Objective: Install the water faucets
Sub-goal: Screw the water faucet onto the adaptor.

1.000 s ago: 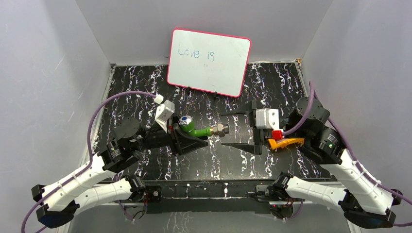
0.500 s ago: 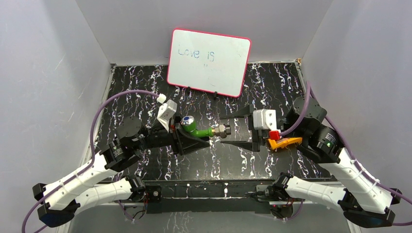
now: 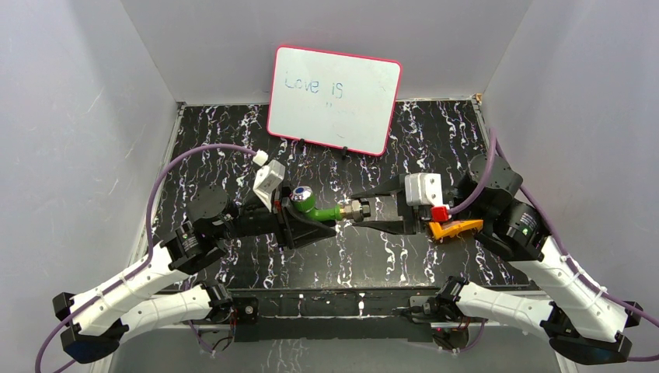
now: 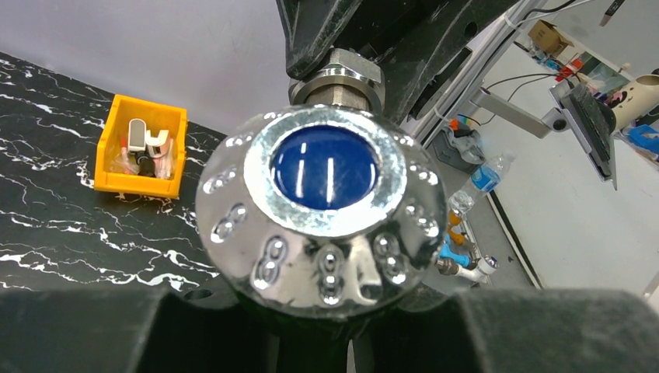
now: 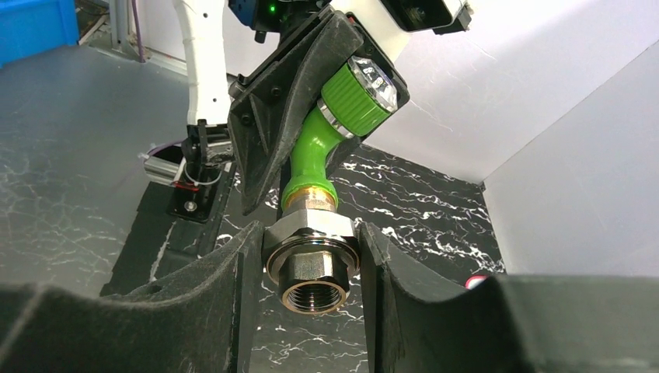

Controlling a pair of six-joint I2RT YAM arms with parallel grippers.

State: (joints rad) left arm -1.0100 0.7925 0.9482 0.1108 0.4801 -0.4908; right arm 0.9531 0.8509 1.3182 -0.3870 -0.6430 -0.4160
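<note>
**Top external.** The water faucet [image 3: 319,210] is held off the worktop [image 3: 233,140] between the two arms. The left end effector [image 3: 299,221] is closed on the green body, just behind the blue-and-silver knob [image 3: 298,193]. The metal end fitting [image 3: 356,209] projects beyond its fingertips, toward the right end effector [image 3: 362,210]. The right end effector's fingers are drawn in around that fitting. A whiteboard [image 3: 334,99] stands well beyond both.

**Left wrist.** The knob fills the frame directly ahead of the left end effector. The fitting is seen past it, enclosed by the dark fingers of the other arm. An orange bin [image 4: 140,148] holding small parts lies on the worktop off to one side, well apart.

**Right wrist.** The fitting sits between the fingers [image 5: 225,295], its flats apparently touching both pads, so the right end effector is judged closed on it. The open threaded bore faces this camera. The green body rises away from it into the left end effector's grip.

**Progress.**
- Done: faucet lifted, gripped at both ends, fitting already seated on the faucet's end.
- In hand, by judgement: work on the fitting, with the body braced by the left arm. Whether it is to be tightened or loosened cannot be told.
- Left: mounting proper. No pipe or socket to receive the faucet is seen in any view.
</note>
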